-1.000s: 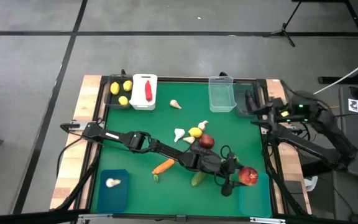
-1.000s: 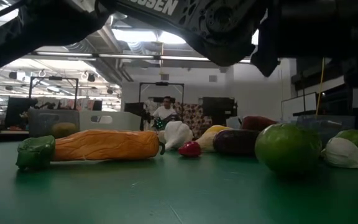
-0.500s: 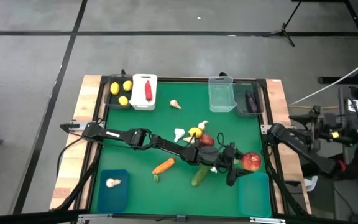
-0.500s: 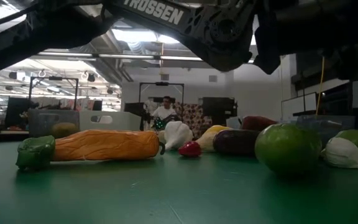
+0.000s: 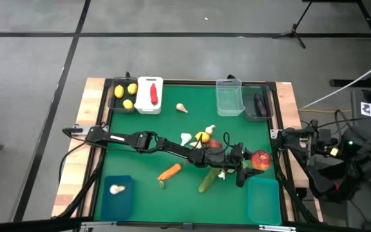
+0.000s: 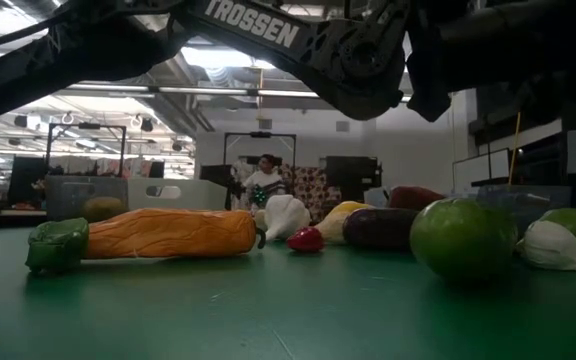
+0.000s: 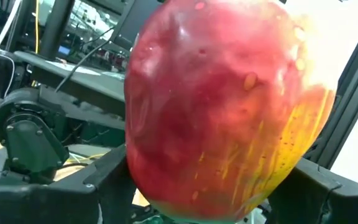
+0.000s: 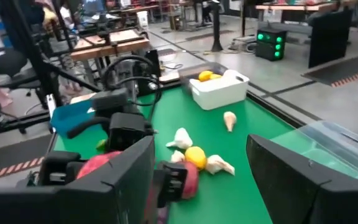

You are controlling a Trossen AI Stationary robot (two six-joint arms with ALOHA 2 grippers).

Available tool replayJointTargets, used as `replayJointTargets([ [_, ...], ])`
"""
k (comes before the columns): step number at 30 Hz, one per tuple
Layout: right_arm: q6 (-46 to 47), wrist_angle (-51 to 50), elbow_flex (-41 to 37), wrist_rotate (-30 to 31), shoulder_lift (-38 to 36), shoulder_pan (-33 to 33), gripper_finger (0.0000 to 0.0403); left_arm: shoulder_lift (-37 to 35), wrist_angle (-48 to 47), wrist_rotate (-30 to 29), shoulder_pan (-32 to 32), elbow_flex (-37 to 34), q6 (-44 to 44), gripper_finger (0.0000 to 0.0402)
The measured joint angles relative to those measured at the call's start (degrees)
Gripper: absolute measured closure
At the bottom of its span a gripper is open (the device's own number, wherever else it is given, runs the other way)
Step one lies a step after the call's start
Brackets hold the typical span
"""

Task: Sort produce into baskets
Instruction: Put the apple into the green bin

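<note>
Lemons (image 5: 125, 95): 3 in bin | left tool (image 5: 253, 165): 1 red fruit (image 5: 260, 160)

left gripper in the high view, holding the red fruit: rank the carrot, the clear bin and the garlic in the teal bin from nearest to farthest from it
From the left gripper, shut on the red fruit:
1. Clear bin, at the table's far edge, a little to the gripper's left.
2. Carrot, on the green mat, well to its left.
3. Garlic, in the teal bin at the near left corner.
</note>
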Motion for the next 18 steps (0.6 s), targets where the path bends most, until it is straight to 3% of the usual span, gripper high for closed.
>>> replayJointTargets([
  [8, -0.3, -4.5, -2.0, 2.4, 0.9, 2.7, 0.0150, -1.9, -0.9, 0.0, -0.2, 0.0, 3.5, 0.0115],
  [11, -0.3, -4.8, -1.5, -2.7, 3.2, 9.6, 0.0150, -2.7, -1.8, 0.2, -0.4, 0.0, 4.6, 0.0115],
  [18, 8.2, -11.1, 4.6, -0.9, 17.4, 32.7, 0.0150, -2.9, -2.3, 0.3, -0.5, 0.0, 4.3, 0.0115],
])
